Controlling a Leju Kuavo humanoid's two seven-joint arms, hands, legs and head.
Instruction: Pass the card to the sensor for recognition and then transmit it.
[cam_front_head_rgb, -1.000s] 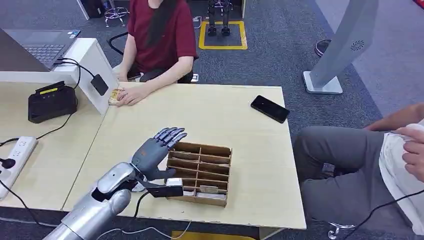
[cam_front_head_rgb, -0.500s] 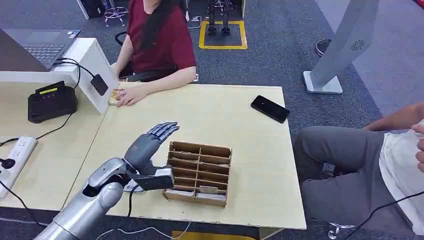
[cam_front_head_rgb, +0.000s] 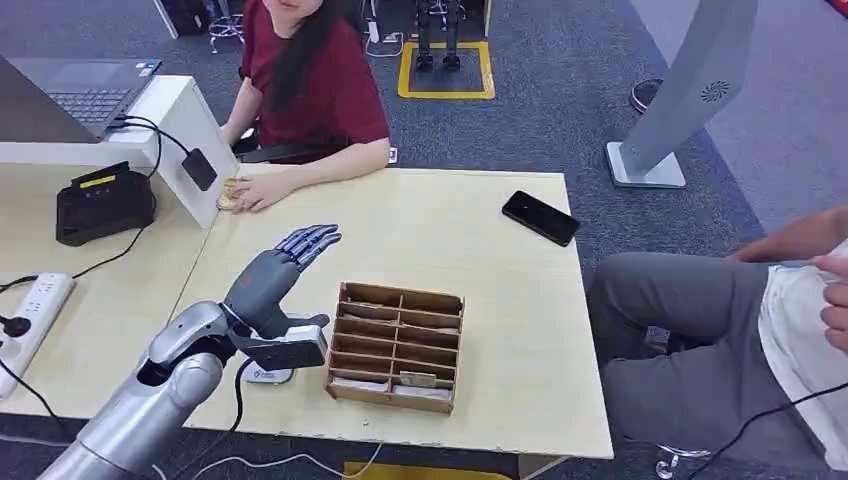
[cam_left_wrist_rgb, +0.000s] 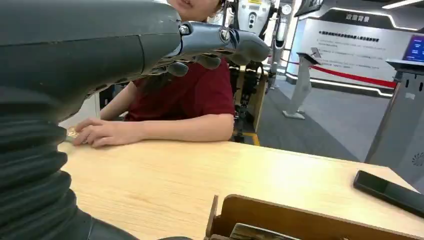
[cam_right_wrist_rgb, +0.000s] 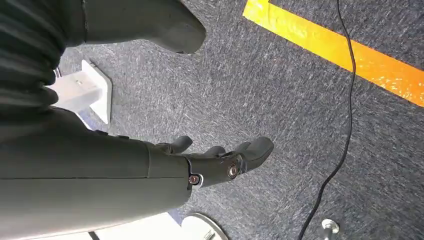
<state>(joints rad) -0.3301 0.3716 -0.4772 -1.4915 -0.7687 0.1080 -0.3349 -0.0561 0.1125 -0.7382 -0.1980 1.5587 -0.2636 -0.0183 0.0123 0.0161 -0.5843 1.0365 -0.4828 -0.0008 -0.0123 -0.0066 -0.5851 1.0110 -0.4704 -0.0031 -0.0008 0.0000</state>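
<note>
Nearest to us, our left hand (cam_front_head_rgb: 268, 278) hovers above the worktop (cam_front_head_rgb: 480, 260), just left of the wooden divider box (cam_front_head_rgb: 397, 345); its fingers (cam_front_head_rgb: 308, 239) are stretched out and apart, holding nothing. The left wrist view shows those fingers (cam_left_wrist_rgb: 220, 42) extended over bare wood, with the box's rim (cam_left_wrist_rgb: 280, 215) below them. Our right hand (cam_right_wrist_rgb: 200, 165) hangs over grey carpet (cam_right_wrist_rgb: 280, 90) beside a yellow floor stripe (cam_right_wrist_rgb: 350, 50), fingers loosely extended and empty. In the box's near compartments lie a few cards (cam_front_head_rgb: 417, 379). A small white object (cam_front_head_rgb: 268, 375) rests on the worktop under our left wrist. Farther out, a black phone (cam_front_head_rgb: 540, 217) lies near the right edge. At the far left corner a person's hand (cam_front_head_rgb: 262, 192) rests on a card (cam_front_head_rgb: 231, 193), just beside the black sensor (cam_front_head_rgb: 198, 169) fixed to the white stand (cam_front_head_rgb: 180, 120). A black terminal (cam_front_head_rgb: 103, 205) and a power strip (cam_front_head_rgb: 35, 310) sit on the adjoining worktop to the left.
</note>
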